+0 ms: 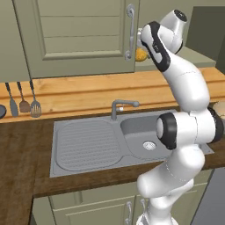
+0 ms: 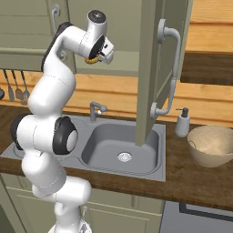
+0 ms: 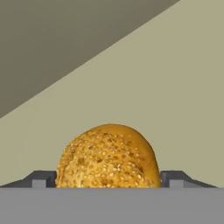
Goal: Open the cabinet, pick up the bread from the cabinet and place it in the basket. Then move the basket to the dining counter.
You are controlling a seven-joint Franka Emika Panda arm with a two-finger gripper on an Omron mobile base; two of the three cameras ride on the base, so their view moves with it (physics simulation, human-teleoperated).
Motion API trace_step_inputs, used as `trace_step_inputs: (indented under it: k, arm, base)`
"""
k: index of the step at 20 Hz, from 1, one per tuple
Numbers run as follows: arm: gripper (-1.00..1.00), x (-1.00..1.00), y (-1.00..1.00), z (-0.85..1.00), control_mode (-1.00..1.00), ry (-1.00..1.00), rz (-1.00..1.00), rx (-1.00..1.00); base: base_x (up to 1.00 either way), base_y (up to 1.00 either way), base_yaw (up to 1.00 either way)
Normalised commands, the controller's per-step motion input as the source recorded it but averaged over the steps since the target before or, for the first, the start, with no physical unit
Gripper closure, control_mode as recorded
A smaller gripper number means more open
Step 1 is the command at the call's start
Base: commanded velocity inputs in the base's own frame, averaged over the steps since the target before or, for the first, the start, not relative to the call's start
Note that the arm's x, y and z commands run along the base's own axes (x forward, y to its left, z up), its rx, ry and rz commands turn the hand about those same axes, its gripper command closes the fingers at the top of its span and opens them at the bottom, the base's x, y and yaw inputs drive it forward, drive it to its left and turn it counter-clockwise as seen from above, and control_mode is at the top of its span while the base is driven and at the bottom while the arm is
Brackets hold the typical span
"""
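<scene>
Seeded bun [image 3: 108, 157]: likely light, soft, crushable; sits between spread fingers [image 3: 42, 178], best pinched gently across its widest sides.

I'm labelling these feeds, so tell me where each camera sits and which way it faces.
Left base view: behind the arm's left, facing the sink and cabinet; arm rises lower right.
Right base view: behind its right, facing sink, open door, basket; arm lower left.
Hand view: on the hand, facing the bread between the gripper fingertips.
All three share the bread.
</scene>
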Motion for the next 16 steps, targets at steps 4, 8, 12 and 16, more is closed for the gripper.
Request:
trace_step_inputs:
  k: [4, 8, 12, 16]
  arm:
    - [1.0, -0.03, -0.05, -0.13, -1.0, 0.0, 0.0, 0.0]
    - [1.0, -0.01, -0.42, 0.01, -1.0, -0.01, 0.0, 0.07]
    - [1.0, -0.33, -0.56, 0.01, -1.0, 0.0, 0.0, 0.06]
    - [1.0, -0.98, -0.33, 0.08, -1.0, -0.01, 0.0, 0.0]
  base:
    - [0.0, 0.0, 0.0]
    - [0.0, 0.0, 0.0]
    - [0.0, 0.0, 0.0]
    - [0.0, 0.0, 0.0]
